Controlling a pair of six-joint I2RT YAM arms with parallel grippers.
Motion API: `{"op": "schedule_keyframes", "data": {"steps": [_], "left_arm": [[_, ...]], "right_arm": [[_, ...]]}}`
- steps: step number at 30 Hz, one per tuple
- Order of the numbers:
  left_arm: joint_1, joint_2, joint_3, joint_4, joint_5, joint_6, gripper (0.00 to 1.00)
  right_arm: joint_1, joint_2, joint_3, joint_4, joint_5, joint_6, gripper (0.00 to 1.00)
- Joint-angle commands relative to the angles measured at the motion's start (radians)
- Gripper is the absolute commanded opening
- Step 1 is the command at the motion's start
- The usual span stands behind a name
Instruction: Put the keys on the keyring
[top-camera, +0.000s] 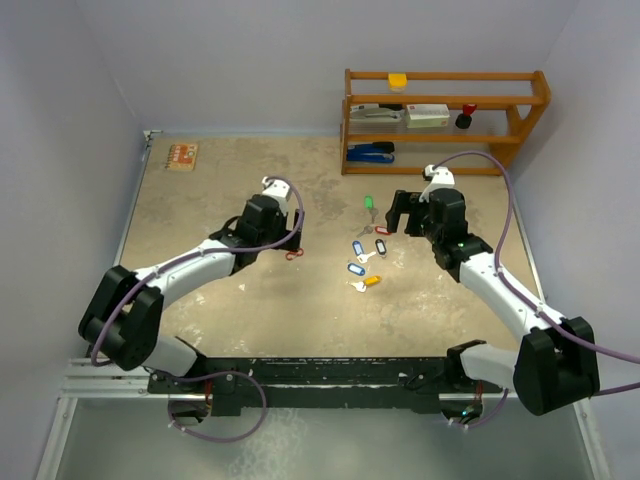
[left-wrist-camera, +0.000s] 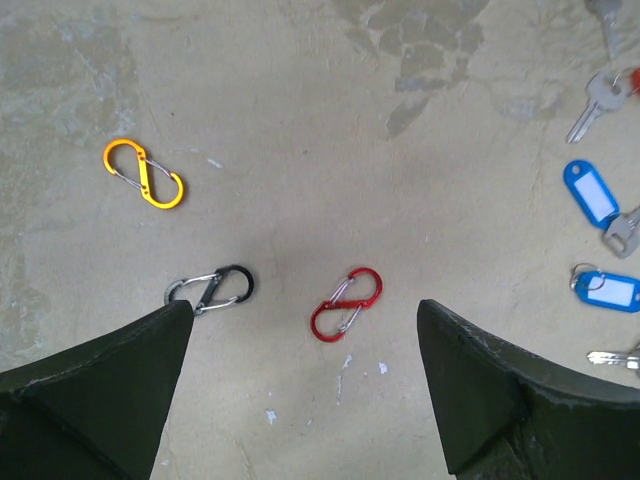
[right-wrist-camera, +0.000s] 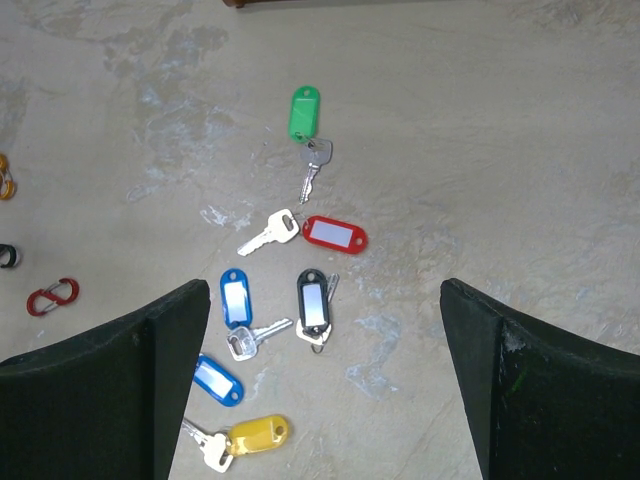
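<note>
Shows the keys (top-camera: 366, 252) loose and unthreaded on the table (top-camera: 330, 320), just right of its middle and well clear of every edge. Counts six plastic tags in the right wrist view: green (right-wrist-camera: 304, 113) farthest out, red (right-wrist-camera: 335, 234) next, then a black-framed tag (right-wrist-camera: 313, 300) beside a blue tag (right-wrist-camera: 236, 298), with a second blue tag (right-wrist-camera: 217, 380) and a yellow tag (right-wrist-camera: 258, 434) nearest the arms. Shows them spread apart rather than heaped, probably for picking one at a time.

Catches the right tool (right-wrist-camera: 325, 290) hanging above the cluster, jaws released and wide, gripping nothing, apparently poised to drop on a key.

Finds, left of the keys and nearer the table's middle, a red figure-8 clip (left-wrist-camera: 346, 303), a black-and-silver clip (left-wrist-camera: 210, 289) and an orange clip (left-wrist-camera: 143, 173), all flat and apart. Puts the left tool (left-wrist-camera: 305, 310) over the red one, likewise spread open and empty. Points to that clip as the likely stand-in for the keyring, with no plain ring in view.

Suggests a split of labour: one arm to steady the clip, the other to feed keys through its gate.

Leaves a wooden rack (top-camera: 470, 76) at the far right corner and a small card (top-camera: 182, 156) at the far left corner out of play.
</note>
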Motion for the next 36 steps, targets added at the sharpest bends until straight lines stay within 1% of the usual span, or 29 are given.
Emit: {"op": "schedule_keyframes", "data": {"steps": [1,5,9,10,13,23,36], "left_arm": [[-0.048,0.044,0.035,-0.014,-0.076,0.061,0.89],[-0.102,0.08,0.037,-0.009,-0.092,0.078,0.87],[-0.13,0.104,0.032,-0.002,-0.091,0.093,0.81],[-0.131,0.109,0.033,-0.002,-0.087,0.095,0.79],[-0.134,0.129,0.035,-0.002,-0.08,0.095,0.77],[-0.135,0.168,0.014,0.032,-0.092,0.076,0.75],[-0.135,0.212,0.001,0.085,-0.096,0.067,0.63]], "right_arm": [[-0.001,-0.023,-0.009,0.035,-0.014,-0.017,1.0],[-0.001,-0.023,-0.01,0.03,-0.007,-0.021,1.0],[0.0,-0.026,-0.012,0.031,-0.009,-0.021,1.0],[0.0,-0.028,-0.013,0.032,-0.009,-0.02,1.0],[-0.001,-0.028,-0.014,0.027,-0.005,-0.022,1.0],[-0.001,-0.039,-0.018,0.024,0.002,-0.022,1.0],[-0.001,-0.046,-0.019,0.015,0.002,-0.022,1.0]]}}
